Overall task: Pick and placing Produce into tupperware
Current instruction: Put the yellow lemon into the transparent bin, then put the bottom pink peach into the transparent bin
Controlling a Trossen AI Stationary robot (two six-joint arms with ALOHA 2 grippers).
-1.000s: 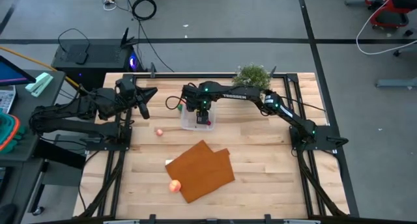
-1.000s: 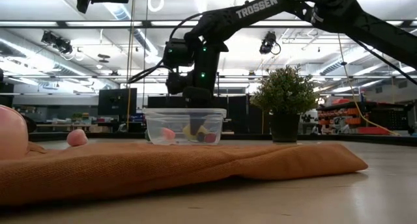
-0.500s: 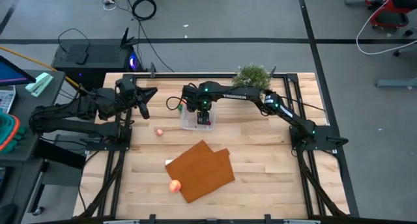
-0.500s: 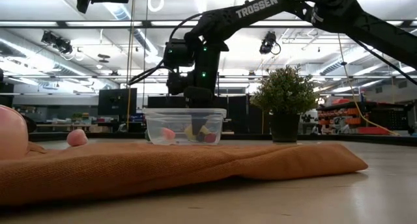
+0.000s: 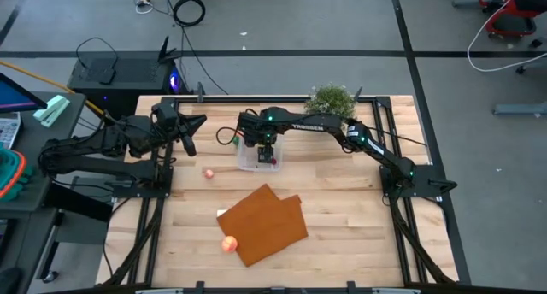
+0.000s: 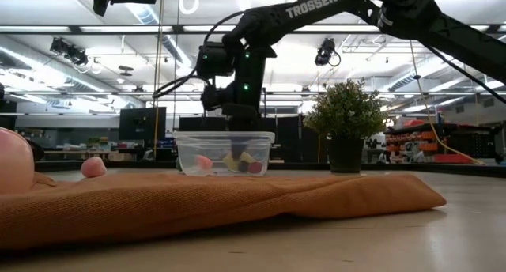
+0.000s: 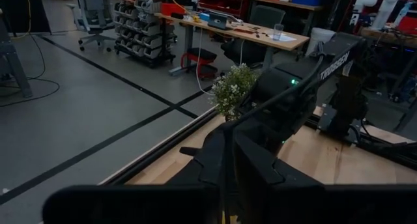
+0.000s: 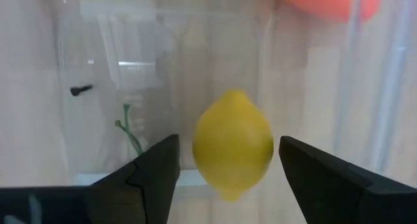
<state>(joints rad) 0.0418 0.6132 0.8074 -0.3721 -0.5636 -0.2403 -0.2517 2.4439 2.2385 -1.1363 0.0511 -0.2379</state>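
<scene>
As the spread right claw [image 8: 225, 178] hangs over the tupperware [image 5: 259, 159], the freed lemon [image 8: 232, 144] rests inside.

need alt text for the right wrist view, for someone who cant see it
A yellow lemon sits between the right gripper's two open dark fingers, inside the clear tupperware. Part of a peach-orange fruit shows at one edge, and pale wood shows through the plastic.
</scene>
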